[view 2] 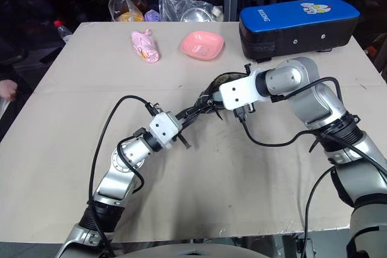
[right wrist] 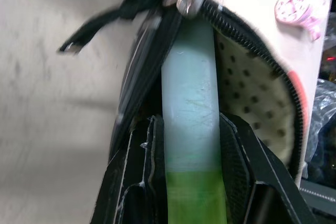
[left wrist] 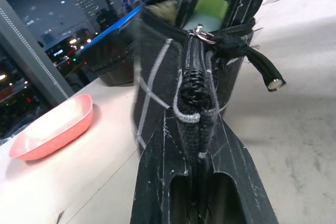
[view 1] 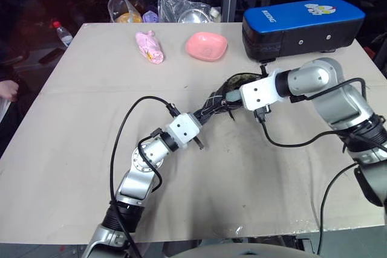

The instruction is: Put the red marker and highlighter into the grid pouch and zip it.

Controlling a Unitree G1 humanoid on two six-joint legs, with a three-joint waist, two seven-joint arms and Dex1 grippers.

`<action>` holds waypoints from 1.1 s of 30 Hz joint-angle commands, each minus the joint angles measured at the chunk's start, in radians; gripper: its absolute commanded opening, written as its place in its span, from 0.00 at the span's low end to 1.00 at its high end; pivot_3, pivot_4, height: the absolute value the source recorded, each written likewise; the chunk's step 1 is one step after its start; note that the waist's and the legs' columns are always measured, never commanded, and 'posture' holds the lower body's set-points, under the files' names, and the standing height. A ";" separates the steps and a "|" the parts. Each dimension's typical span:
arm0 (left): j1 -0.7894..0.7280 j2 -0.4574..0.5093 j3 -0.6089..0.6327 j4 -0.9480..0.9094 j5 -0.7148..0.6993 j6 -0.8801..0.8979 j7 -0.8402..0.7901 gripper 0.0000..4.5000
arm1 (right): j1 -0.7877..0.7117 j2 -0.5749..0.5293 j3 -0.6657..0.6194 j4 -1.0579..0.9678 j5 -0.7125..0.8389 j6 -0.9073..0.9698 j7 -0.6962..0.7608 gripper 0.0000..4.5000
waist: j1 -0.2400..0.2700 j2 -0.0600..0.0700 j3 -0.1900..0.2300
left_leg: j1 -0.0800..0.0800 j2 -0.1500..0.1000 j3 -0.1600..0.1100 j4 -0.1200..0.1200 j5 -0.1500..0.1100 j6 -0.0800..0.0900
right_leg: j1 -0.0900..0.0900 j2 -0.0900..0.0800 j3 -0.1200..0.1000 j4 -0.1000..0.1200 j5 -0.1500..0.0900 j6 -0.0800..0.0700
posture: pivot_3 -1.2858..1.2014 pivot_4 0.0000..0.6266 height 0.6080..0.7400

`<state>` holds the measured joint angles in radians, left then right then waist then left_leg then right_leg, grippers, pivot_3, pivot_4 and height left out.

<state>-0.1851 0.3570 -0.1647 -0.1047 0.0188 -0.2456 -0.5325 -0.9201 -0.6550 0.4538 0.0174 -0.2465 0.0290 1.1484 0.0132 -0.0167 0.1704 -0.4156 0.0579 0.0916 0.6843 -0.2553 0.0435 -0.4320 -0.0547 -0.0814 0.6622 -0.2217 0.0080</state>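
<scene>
The grid pouch [view 1: 219, 99] is held up over the middle of the table, its zipper partly open and the zipper pull [left wrist: 202, 34] near the top of the mouth. My left gripper [left wrist: 195, 129] is shut on the pouch's closed end. My right gripper [right wrist: 191, 124] is shut on the highlighter [right wrist: 189, 98], its green cap between the fingers and its pale mint body pushed into the open mouth beside the dotted lining [right wrist: 247, 77]. In the left eye view the right gripper [view 1: 233, 96] sits at the pouch's far end. The red marker is out of view.
A big blue-topped case [view 1: 302, 21] stands at the back right of the table [view 1: 78, 125]. A pink bowl [view 1: 206, 45] and a pink soft toy [view 1: 150, 47] lie at the back centre. Plastic bags [view 1: 181, 5] and a bottle [view 1: 62, 32] sit beyond the far edge.
</scene>
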 commanded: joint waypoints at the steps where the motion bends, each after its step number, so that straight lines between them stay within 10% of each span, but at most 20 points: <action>1: -0.001 -0.010 -0.010 -0.029 0.003 -0.020 0.006 0.00 | -0.006 0.002 -0.050 -0.019 0.033 -0.014 -0.001 0.39 | 0.001 0.000 0.000 | 0.000 0.000 0.000 0.000 0.000 0.000 | 0.000 0.000 0.000 0.000 0.000 0.000 | 0.52 0.24 1.00; 7: 0.003 -0.012 -0.010 -0.029 0.003 -0.018 0.008 0.00 | -0.018 -0.022 -0.145 -0.011 0.109 0.023 -0.003 0.92 | 0.000 0.000 0.000 | 0.000 0.000 -0.001 0.000 0.000 0.000 | 0.000 0.001 -0.001 0.000 0.000 0.000 | 0.52 0.24 1.00; 19: -0.002 -0.017 -0.008 -0.014 -0.005 -0.017 0.004 0.00 | 0.200 -0.055 -0.467 -0.510 0.825 1.157 0.015 0.92 | 0.003 0.000 0.000 | -0.001 0.001 -0.008 -0.001 0.000 0.000 | 0.002 -0.004 -0.001 0.000 0.000 -0.001 | 0.52 0.24 1.00; 33: -0.009 -0.010 -0.002 -0.017 -0.003 -0.014 -0.006 0.00 | 0.309 0.205 -0.464 -0.400 0.871 1.281 -0.405 0.92 | 0.000 0.000 -0.001 | 0.000 -0.001 -0.005 -0.001 0.000 0.001 | 0.001 0.000 -0.001 0.000 0.000 0.000 | 0.52 0.24 1.00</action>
<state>-0.1856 0.3459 -0.1684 -0.0956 0.0184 -0.2459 -0.5408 -0.5801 -0.4652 0.0021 -0.3890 0.6280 1.3506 0.7755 0.0132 -0.0172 0.1697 -0.4161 0.0571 0.0866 0.6835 -0.2556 0.0441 -0.4310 -0.0548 -0.0828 0.6622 -0.2217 0.0077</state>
